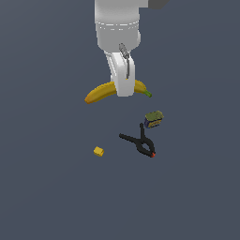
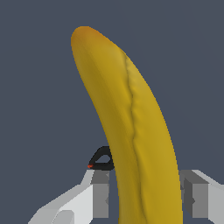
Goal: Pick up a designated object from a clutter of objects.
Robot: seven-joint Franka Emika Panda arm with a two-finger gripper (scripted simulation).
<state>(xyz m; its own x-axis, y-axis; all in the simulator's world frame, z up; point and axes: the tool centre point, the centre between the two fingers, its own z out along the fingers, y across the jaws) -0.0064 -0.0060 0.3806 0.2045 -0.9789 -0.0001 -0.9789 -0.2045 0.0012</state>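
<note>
The designated object, a long curved yellow banana (image 1: 98,93), is held up off the dark floor with its greenish stem tip toward the exterior view's right. My gripper (image 1: 124,92) is closed on its middle. In the wrist view the banana (image 2: 127,109) fills the space between the two grey fingers (image 2: 100,194), and my gripper (image 2: 146,197) straddles it. A narrow gap shows on one side, but the jaws are closed on it. The rest of the clutter lies nearer the camera in the exterior view.
A small blue-and-olive container (image 1: 153,119) sits just in front of the banana's stem end. A black spring clamp (image 1: 140,142) with a red tip lies beside it, also visible as the clamp (image 2: 101,159) behind one finger. A tiny yellow block (image 1: 98,151) lies apart.
</note>
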